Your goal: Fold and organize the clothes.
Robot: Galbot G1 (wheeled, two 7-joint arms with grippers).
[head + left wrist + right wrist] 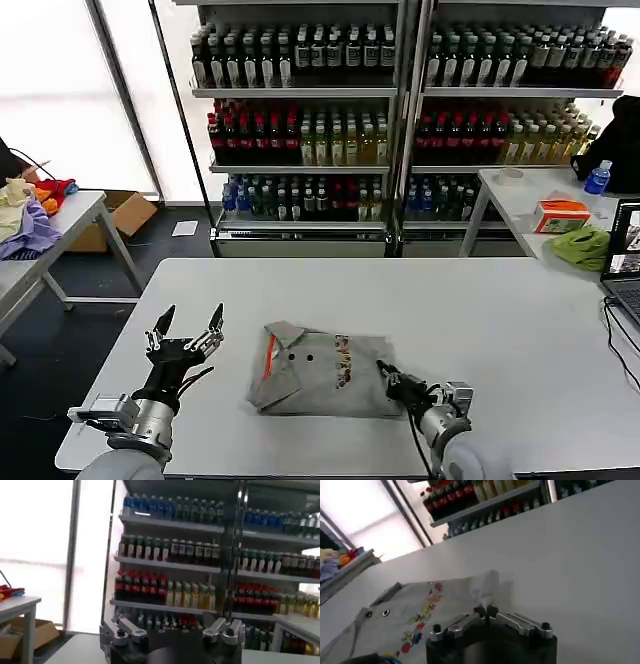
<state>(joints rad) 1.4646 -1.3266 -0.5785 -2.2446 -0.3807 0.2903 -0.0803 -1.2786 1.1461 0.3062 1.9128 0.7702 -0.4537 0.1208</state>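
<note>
My right gripper (pixel 384 371) pinched the folded light grey shirt's edge on the white desk (pixel 500 310); my left gripper (pixel 186 325) hovered spread apart.

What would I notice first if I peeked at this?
Probably the folded grey shirt lying in the middle of the white table, with the right hand pinching its edge. The left hand is raised open beside it, and behind stand shelves packed with colourful bottles.

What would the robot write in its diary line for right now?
left hand: open, raised beside the shirt | right hand: shut on corner of folded light grey shirt | white table: one folded shirt
</note>
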